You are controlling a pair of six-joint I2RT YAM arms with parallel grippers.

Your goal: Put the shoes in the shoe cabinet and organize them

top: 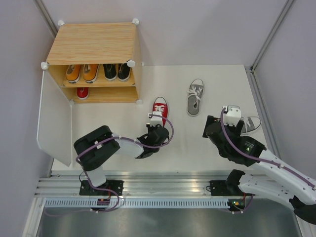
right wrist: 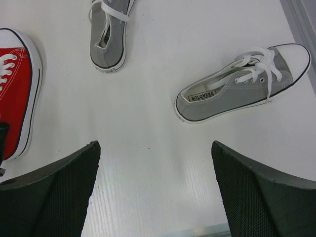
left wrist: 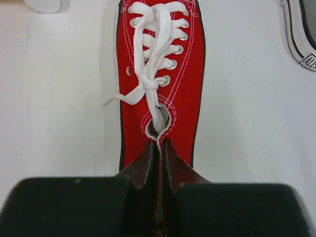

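- White door panel (top: pixel 53 118) of the shoe cabinet (top: pixel 94 44) stands swung open at the far left of the table (top: pixel 173 148).
- The cabinet top and sides are of light wood grain, and its open front shows one inner shelf.
- On the upper level stand the orange pair (top: pixel 90 72) on the left and the black pair (top: pixel 110 71) just beside it on the right.
- On the lower level, at the left side, only the toe of one red shoe (top: pixel 82 92) is visible.
- The second red sneaker (left wrist: pixel 160 74) lies on the table in front of the cabinet, with its toe pointing away from the arms.
- The left gripper (left wrist: pixel 159 148) is closed on the sides of this sneaker's opening, just behind the laces; its fingers (left wrist: pixel 143 163) pinch the fabric from both sides.
- To the right, well apart, one grey sneaker (top: pixel 195 97) lies on the table.
- The right gripper (right wrist: pixel 155 187) hovers above the bare table with its jaws wide apart and nothing between them.
- The other grey sneaker (right wrist: pixel 242 84) lies near the right edge of the table, partly hidden by the right arm in the top view.
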